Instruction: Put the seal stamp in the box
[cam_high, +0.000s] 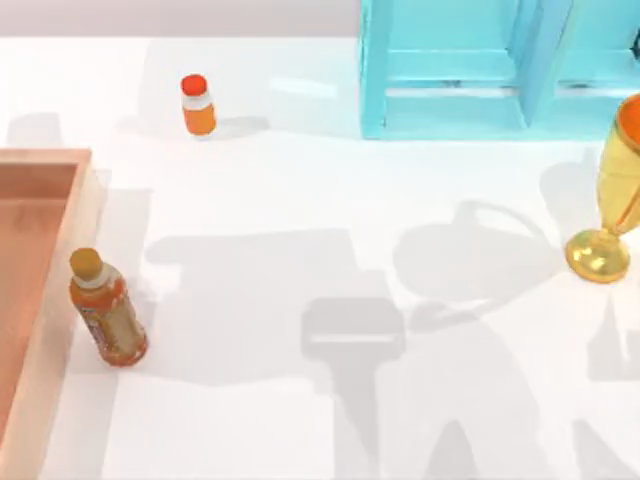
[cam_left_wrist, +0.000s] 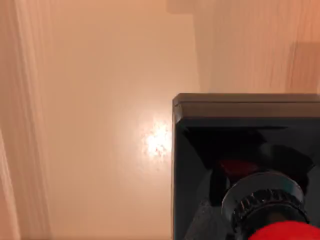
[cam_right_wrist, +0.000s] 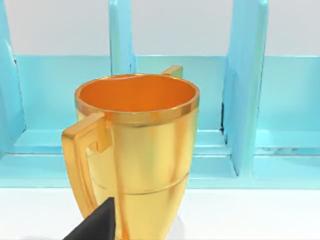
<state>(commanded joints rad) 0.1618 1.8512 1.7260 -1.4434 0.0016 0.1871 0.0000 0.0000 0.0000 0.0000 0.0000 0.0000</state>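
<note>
Left wrist view looks straight down at the seal stamp (cam_left_wrist: 240, 165), seen very close: a glossy black cube-shaped base with sharp straight edges, a ridged dark collar above it, and the rounded top of a shiny red knob at the picture's lower edge. The stamp stands over the smooth floor of the box (cam_left_wrist: 100, 125), a flat peach-orange surface with a faint wood grain and one small bright glint of light; raised walls of the same wood tone run along two sides. Whether the stamp rests on the floor or hangs just above it cannot be told, and whether the left pincer is apart or clamped on the stamp cannot be told either. In the top view, the box (cam_high: 45, 160) sits at the table's left edge, a large shallow tray with thick, pale, squared walls. Just beside its right wall stands a tilted orange drink bottle (cam_high: 105, 310) with a rounded yellow cap and a patterned label. Farther back, well apart, a small orange bottle (cam_high: 198, 105) with a red cap stands upright. The white table (cam_high: 320, 200) is matte and crossed by soft grey shadows. At the back right stands a light blue shelf frame (cam_high: 450, 70) with flat upright dividers. Near the right edge stands a polished golden trophy cup (cam_high: 610, 210) on a round foot. The right wrist view shows that cup (cam_right_wrist: 140, 150) close up, handled and mirror-smooth, with one dark fingertip (cam_right_wrist: 97, 225) of the right gripper in front; whether that pincer is apart or together cannot be told.
</note>
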